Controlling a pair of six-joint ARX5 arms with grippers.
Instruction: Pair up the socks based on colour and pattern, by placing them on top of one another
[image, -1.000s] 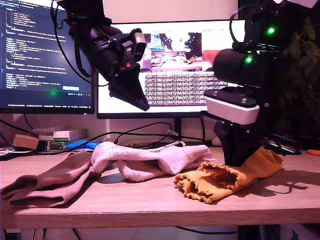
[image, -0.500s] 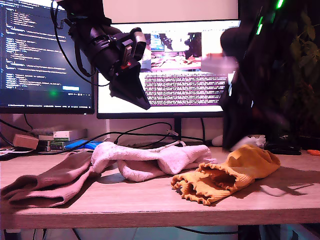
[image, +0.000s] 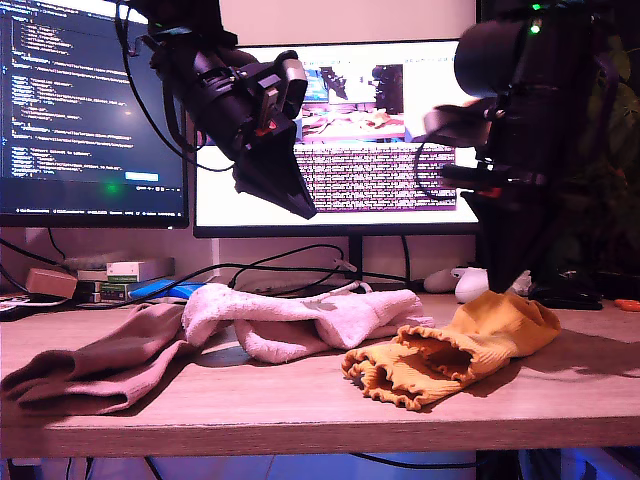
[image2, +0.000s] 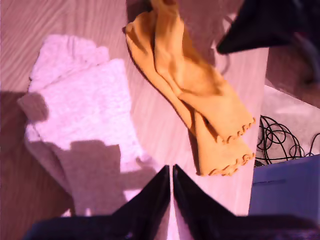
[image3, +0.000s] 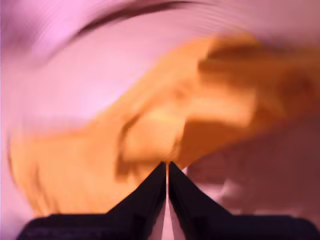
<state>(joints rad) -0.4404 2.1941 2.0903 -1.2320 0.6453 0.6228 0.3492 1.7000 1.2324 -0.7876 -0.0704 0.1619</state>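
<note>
The orange frilly socks (image2: 200, 100) lie stacked on the desk (image: 300, 425) at the exterior view's right; that pair doesn't look done yet. My second gripper (image3: 166, 164) hangs just above them, jaws together, empty. My first gripper (image2: 171, 167), also closed and empty, hovers over the white terry socks (image2: 85, 100), which probably need squaring up next.
</note>
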